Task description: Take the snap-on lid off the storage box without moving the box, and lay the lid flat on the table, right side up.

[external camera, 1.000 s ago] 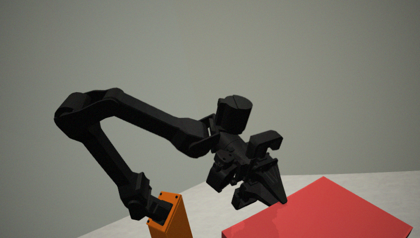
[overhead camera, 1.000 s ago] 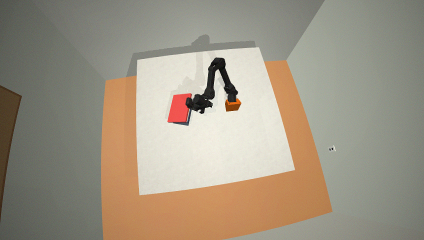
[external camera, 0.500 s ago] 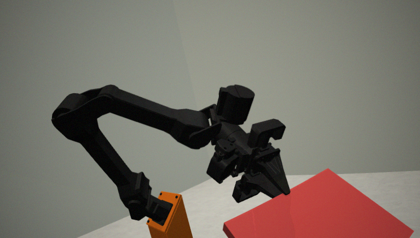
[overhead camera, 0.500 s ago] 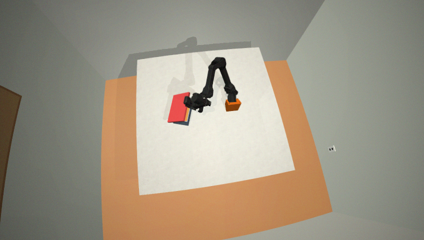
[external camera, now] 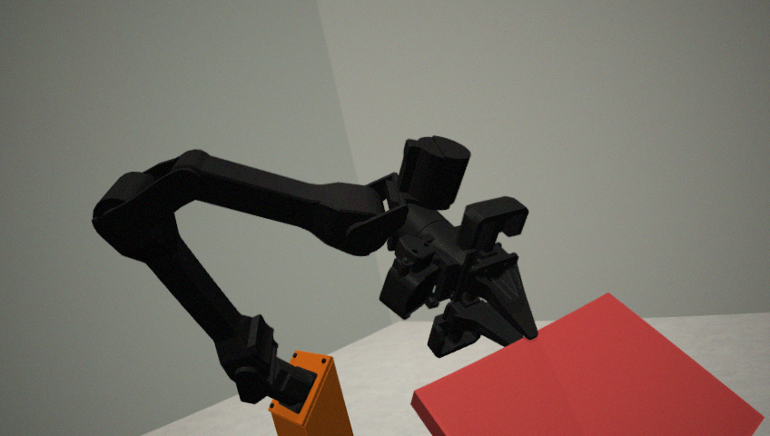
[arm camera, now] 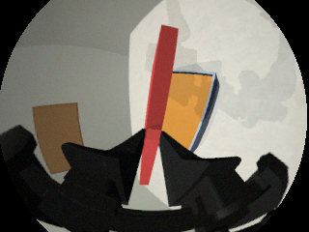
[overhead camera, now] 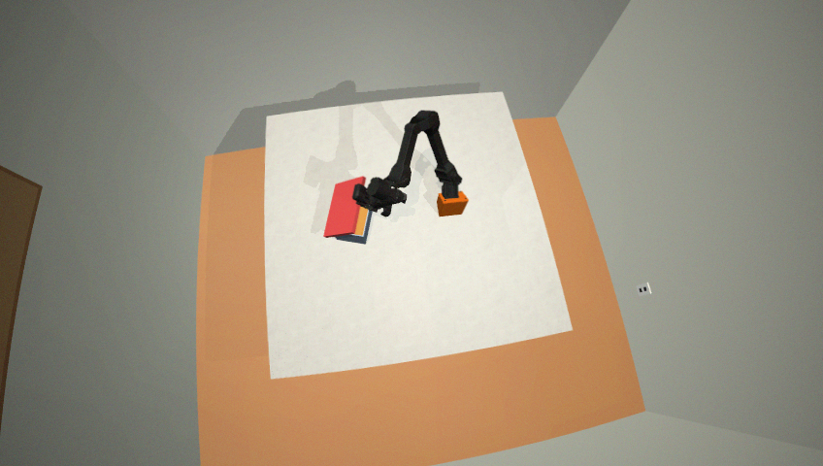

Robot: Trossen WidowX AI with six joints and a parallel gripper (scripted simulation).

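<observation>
The gripper [overhead camera: 356, 202] [external camera: 523, 341] [arm camera: 153, 133] is closed firmly on one edge of the red lid [overhead camera: 345, 208] [external camera: 583, 367] [arm camera: 161, 77], which is tilted above the box [overhead camera: 350, 238] [arm camera: 210, 113], with the orange inside showing. It is better to lift slowly, straight away from the box, and to level the lid only when its far edge is free.

There is one black jointed robot arm [overhead camera: 406, 149] [external camera: 259, 189] with one black two-fingered gripper [overhead camera: 357, 199] [external camera: 521, 340] [arm camera: 153, 133], one flat red rectangular lid [overhead camera: 345, 208] [external camera: 583, 367] [arm camera: 163, 77], one dark-blue box with an orange interior [overhead camera: 356, 239] [arm camera: 212, 107], one orange block-shaped base [overhead camera: 451, 206] [external camera: 316, 415], one white rectangular surface [overhead camera: 415, 288] [external camera: 702, 345] [arm camera: 251, 48], one brown panel [overhead camera: 16, 242] [arm camera: 57, 135] and one small white wall outlet [overhead camera: 642, 288].
</observation>
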